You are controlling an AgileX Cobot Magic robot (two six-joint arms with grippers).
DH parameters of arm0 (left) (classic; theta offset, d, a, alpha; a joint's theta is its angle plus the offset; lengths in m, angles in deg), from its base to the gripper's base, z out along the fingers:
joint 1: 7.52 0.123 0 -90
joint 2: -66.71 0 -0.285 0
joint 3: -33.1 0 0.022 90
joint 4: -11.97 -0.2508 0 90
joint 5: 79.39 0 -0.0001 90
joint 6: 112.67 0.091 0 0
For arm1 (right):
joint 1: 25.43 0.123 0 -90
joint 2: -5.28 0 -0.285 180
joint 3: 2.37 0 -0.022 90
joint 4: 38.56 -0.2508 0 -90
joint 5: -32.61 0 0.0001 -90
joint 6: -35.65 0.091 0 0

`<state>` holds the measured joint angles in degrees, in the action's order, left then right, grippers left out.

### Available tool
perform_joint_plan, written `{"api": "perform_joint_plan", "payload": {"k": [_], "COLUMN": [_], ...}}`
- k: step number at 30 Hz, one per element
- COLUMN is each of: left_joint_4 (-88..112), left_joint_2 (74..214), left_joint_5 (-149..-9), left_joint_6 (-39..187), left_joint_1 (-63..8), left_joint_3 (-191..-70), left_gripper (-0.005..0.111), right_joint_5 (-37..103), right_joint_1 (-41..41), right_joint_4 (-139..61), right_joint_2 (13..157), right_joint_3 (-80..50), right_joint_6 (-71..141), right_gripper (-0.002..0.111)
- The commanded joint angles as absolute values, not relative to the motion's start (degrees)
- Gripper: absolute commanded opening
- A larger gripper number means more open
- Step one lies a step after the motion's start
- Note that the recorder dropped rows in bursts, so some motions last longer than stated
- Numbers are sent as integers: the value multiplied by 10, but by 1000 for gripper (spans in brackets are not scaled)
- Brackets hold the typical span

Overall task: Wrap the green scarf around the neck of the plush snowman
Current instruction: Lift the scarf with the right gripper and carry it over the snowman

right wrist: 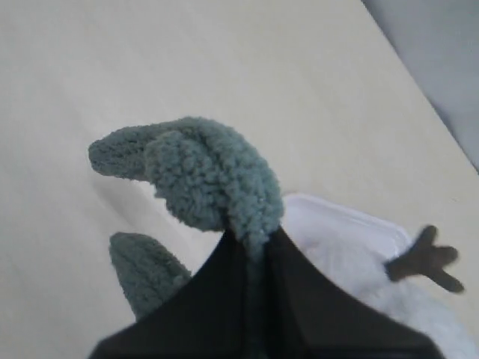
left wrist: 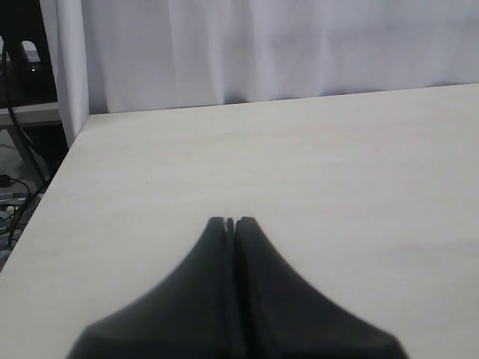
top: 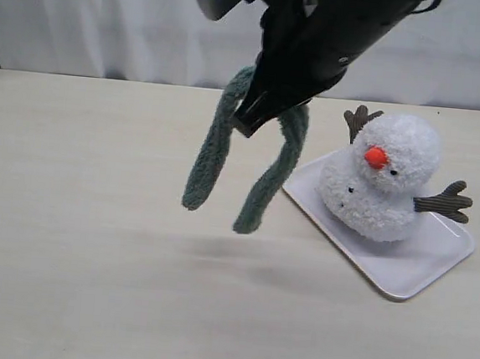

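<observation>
The green scarf (top: 211, 152) hangs in the air from its middle, both ends dangling clear of the table. My right gripper (top: 251, 117) is shut on the scarf's fold, left of the plush snowman (top: 383, 175). In the right wrist view the scarf (right wrist: 202, 176) bulges out of the closed right gripper (right wrist: 251, 239), with the snowman (right wrist: 419, 314) just beyond. The snowman leans on a white tray (top: 408, 274), orange nose toward the scarf. My left gripper (left wrist: 231, 222) is shut with nothing in it, over bare table; it does not show in the exterior view.
The white tray (right wrist: 329, 224) lies at the right of the pale wooden table (top: 91, 242). A white curtain (top: 86, 15) hangs behind the table's far edge. Cables (left wrist: 19, 149) sit off the table's corner in the left wrist view.
</observation>
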<state>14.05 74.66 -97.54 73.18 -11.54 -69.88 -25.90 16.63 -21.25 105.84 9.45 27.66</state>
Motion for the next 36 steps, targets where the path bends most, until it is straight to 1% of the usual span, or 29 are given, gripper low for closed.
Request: {"api": "perform_joint_plan", "payload": {"k": [1,6,12,15,18,22,26,29,36], "left_joint_4": [142,142,142,142,142,142,142,142,142], "left_joint_2": [745,745,745,745,745,745,745,745,745], "left_joint_5": [-971,-971,-971,-971,-971,-971,-971,-971,-971], "left_joint_6": [733,733,733,733,733,733,733,733,733], "left_joint_1": [-115,-115,-115,-115,-115,-115,-115,-115,-115], "left_joint_3": [-697,-697,-697,-697,-697,-697,-697,-697,-697], "left_gripper": [0,0,0,0,0,0,0,0,0], "right_joint_5": [-323,-373,-372,-354,-305,-203,-126,-143,-167], "right_joint_1": [166,164,107,56,17,4,4,-6,-58], "right_joint_4": [-126,-32,-31,-91,-109,-102,-47,8,7], "right_joint_2": [1014,1003,1003,1003,1003,1003,1003,1019,1066], "right_joint_3": [93,93,93,93,55,-13,-38,-44,-44], "right_joint_6": [334,370,395,390,389,389,415,484,532], "right_gripper": [4,4,4,4,4,4,4,4,4]}}
